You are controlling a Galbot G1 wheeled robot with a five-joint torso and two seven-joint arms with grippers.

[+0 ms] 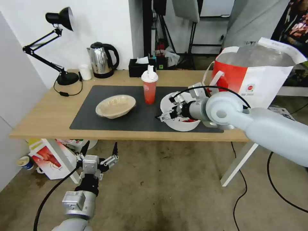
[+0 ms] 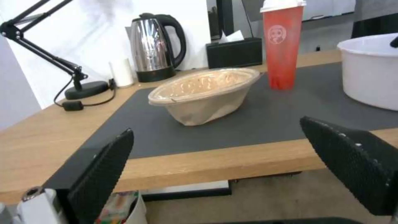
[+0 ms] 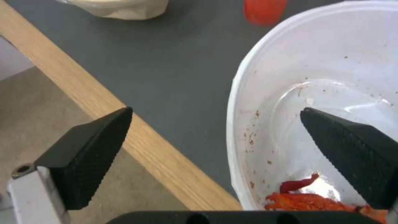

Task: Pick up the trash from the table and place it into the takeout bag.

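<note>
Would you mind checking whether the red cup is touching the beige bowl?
Apart. In the head view, bare dark mat separates the red cup from the beige bowl; the left wrist view shows the same gap.

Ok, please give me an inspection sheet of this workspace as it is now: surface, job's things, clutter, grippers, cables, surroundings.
Surface: table with dark mat.
Job's things: white bowl with red scraps, red cup upright, beige bowl, all on the mat; takeout bag open at the table's right end.
Clutter: kettle, small white cup, lamp, tissue box.
Grippers: right gripper open, straddling the white bowl's rim; left gripper open, below the table edge.
Cables: lamp cord on the table; black cables on the floor.
Surroundings: lobster bag on the floor.
</note>
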